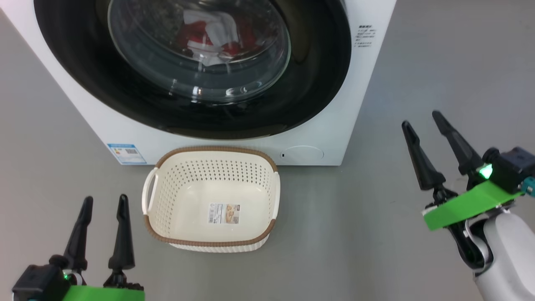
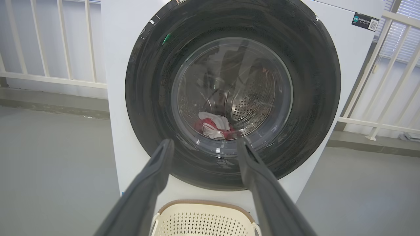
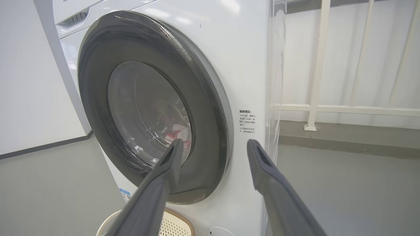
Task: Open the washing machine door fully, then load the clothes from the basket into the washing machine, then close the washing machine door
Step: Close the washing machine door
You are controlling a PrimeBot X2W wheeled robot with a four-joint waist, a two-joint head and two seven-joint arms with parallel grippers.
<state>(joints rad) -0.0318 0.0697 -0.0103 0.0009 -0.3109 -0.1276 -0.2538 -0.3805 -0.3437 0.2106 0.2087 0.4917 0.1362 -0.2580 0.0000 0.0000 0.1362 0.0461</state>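
The washing machine [image 1: 359, 83] stands ahead with its round black door [image 1: 317, 83] shut against the front. Through the glass window the red and white clothes [image 1: 213, 35] lie inside the drum, also seen in the left wrist view [image 2: 215, 126]. The cream basket [image 1: 211, 200] sits on the floor in front of the machine, with nothing in it but its sticker. My left gripper [image 1: 104, 202] hangs open left of the basket. My right gripper [image 1: 421, 119] is open off to the right, level with the machine's lower right corner. Neither gripper touches anything.
Grey floor [image 1: 355, 234] spreads around the basket and to the right of the machine. A white railing [image 3: 315, 108] runs behind the machine on both sides. A round service flap [image 1: 301, 154] and a blue energy sticker [image 1: 126, 153] mark the machine's lower front.
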